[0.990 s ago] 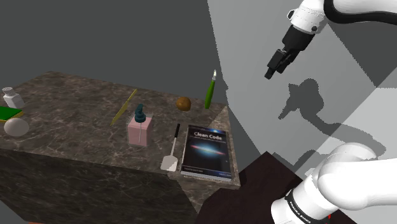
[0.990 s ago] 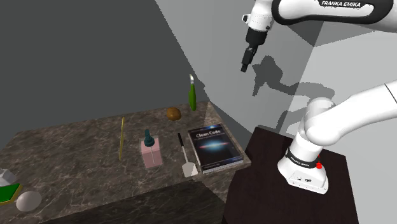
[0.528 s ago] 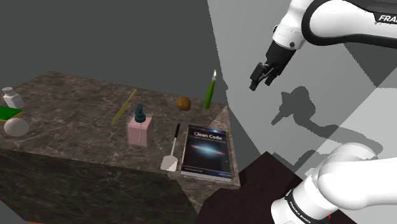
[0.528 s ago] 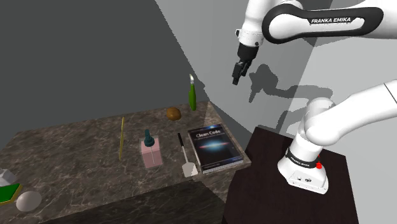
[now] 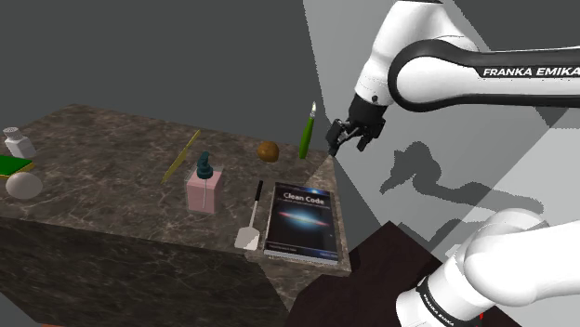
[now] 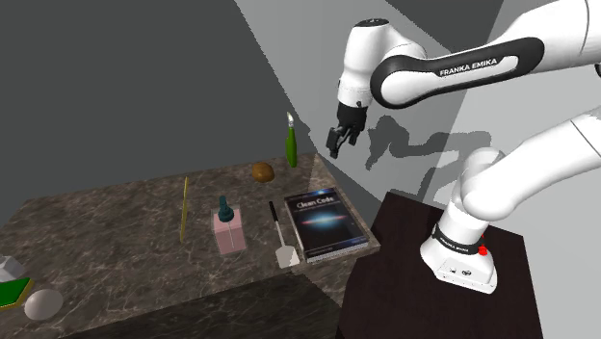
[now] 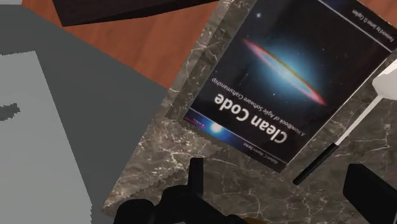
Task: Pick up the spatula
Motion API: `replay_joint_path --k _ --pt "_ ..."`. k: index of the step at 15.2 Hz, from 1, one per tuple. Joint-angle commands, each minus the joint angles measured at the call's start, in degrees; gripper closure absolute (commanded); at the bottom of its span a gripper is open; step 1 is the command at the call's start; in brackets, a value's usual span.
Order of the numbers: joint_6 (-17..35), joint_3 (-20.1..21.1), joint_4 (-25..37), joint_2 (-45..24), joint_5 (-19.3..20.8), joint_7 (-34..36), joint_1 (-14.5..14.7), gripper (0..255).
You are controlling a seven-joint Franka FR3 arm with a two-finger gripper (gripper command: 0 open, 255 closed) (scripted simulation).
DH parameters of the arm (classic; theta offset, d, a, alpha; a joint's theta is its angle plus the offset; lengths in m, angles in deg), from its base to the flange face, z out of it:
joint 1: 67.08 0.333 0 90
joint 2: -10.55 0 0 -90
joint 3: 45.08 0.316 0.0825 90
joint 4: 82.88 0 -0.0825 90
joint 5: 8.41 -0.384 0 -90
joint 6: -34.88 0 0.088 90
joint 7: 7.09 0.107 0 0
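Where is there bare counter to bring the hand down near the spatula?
The widest bare counter lies between the yellow stick and the white ball. A smaller patch sits between the spatula handle, brown ball and pink dispenser. Crowded: the book lies close beside the spatula.

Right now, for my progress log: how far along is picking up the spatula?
Done: nothing yet; the spatula lies flat on the counter beside the book. In hand: the approach; the pincer hangs open and empty in the air near the counter's edge, apart from the spatula. Left: come down over the spatula's black handle, close on it and lift.
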Motion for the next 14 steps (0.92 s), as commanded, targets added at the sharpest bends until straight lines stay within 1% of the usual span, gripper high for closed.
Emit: replay_joint_path --k 1,5,8,11,14 --pt "2.9 2.6 -0.2 -3.0 -1.0 4.6 -0.1 0" --pt "8.8 7.3 0.2 -9.9 -1.9 13.3 -0.9 0" --pt "13.0 10.9 1.6 -16.0 -1.5 20.2 -1.9 0" --pt "16.9 14.2 3.8 -22.9 0.3 27.6 -3.2 0" --pt "20.2 17.0 6.8 -30.4 3.8 35.8 -4.4 0"
